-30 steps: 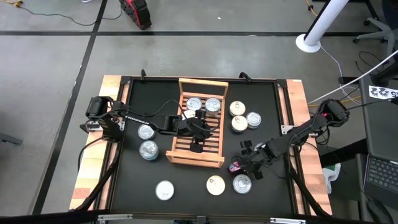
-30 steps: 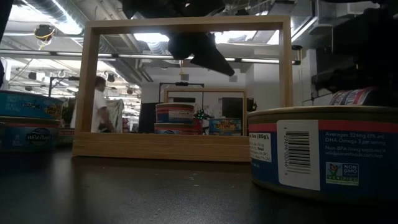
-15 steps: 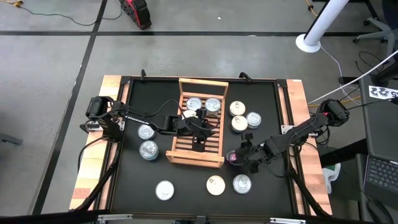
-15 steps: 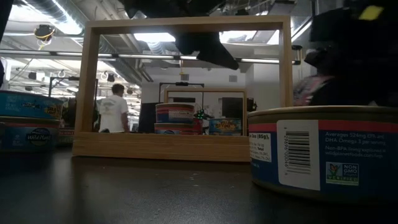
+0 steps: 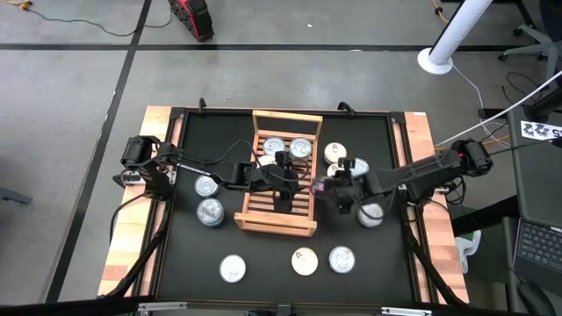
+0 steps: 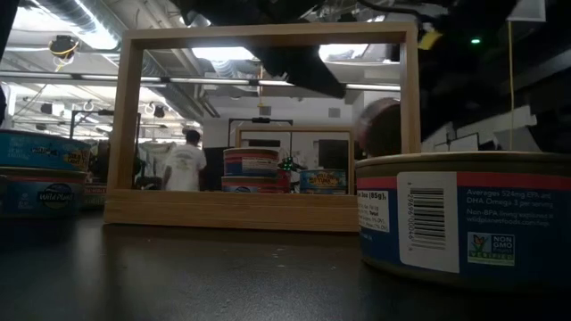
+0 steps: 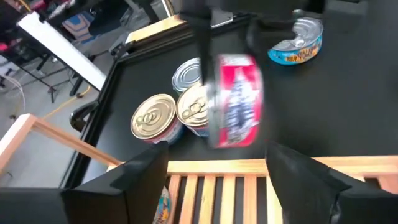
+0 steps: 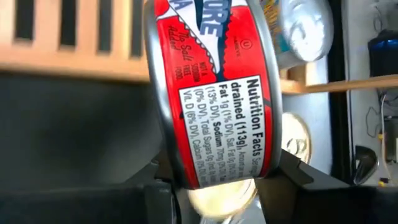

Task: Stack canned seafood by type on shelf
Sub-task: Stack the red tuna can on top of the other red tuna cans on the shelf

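The wooden slatted shelf (image 5: 263,189) lies mid-table, and two silver-lidded tins (image 5: 275,147) (image 5: 300,147) stand on its far end. My left gripper (image 5: 283,180) hovers over the shelf's slats, its fingers (image 7: 143,180) spread wide and open with nothing between them. My right gripper (image 5: 330,187) is just off the shelf's right side, shut on a red-labelled tin (image 7: 236,102) of canned seafood. Other tins stand on the black mat to the right of the shelf (image 5: 335,154), to its left (image 5: 206,186) and near the front edge (image 5: 304,261). My right gripper pinches the red tin between its two fingers, one on each flat face (image 8: 163,134). The fingers reach in from the table's right side, slanting down. The tin stands on edge, its label wall (image 8: 217,106) facing the wrist camera. It is lifted clear of the mat.
Gold-lidded and silver-lidded tins (image 7: 152,118) cluster right of the shelf, behind the red tin. More tins stand at the left (image 5: 209,211) and front (image 5: 232,268) (image 5: 341,258). A blue-labelled tin (image 6: 464,218) fills the low view's right. A person walks in the room beyond.
My right gripper has carried the red tin from the mat's near right up and toward the far left, to the shelf's right side. The tin is now lifted clear. The left arm has stayed over the shelf.
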Robot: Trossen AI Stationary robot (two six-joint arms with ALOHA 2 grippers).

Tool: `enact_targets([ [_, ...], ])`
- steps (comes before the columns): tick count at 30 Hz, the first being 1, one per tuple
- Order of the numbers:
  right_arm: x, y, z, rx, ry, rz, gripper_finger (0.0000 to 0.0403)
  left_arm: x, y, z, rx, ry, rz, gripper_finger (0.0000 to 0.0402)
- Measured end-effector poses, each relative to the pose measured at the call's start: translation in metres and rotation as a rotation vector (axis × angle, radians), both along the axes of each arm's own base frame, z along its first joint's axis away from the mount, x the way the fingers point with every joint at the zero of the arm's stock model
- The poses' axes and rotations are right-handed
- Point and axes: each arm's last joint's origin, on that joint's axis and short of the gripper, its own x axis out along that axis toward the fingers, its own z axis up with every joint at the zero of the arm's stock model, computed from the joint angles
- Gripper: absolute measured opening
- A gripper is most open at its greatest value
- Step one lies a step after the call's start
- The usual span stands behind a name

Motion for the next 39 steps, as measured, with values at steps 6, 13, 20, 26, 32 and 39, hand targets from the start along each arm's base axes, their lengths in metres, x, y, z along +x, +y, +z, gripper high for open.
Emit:
enact_targets([
  [6, 0.018, -0.017, 0.008, 0.01, -0.126, 0.025, 0.0132, 0.0, 0.001, 0.0, 0.018, 0.008, -0.009, 0.0266],
  [13, 0.032, -0.015, 0.017, -0.001, -0.25, 0.129, 0.014, 0.0, 0.001, 0.0, 0.029, 0.008, 0.006, 0.0268],
  [20, 0.036, -0.015, 0.019, -0.012, -0.28, 0.163, 0.0139, 0.0, 0.002, 0.0, 0.074, 0.022, 0.004, 0.0251],
  [26, 0.036, -0.015, 0.02, -0.02, -0.283, 0.156, 0.0154, -0.001, 0.002, 0.0, 0.126, 0.036, 0.021, 0.019],
  [32, 0.036, -0.016, 0.02, -0.017, -0.298, 0.13, 0.0175, -0.001, 0.002, 0.0, 0.126, 0.037, 0.019, 0.0127],
  [39, 0.036, -0.015, 0.02, -0.01, -0.302, 0.121, 0.0211, -0.001, 0.002, 0.0, 0.129, 0.038, 0.02, 0.0127],
])
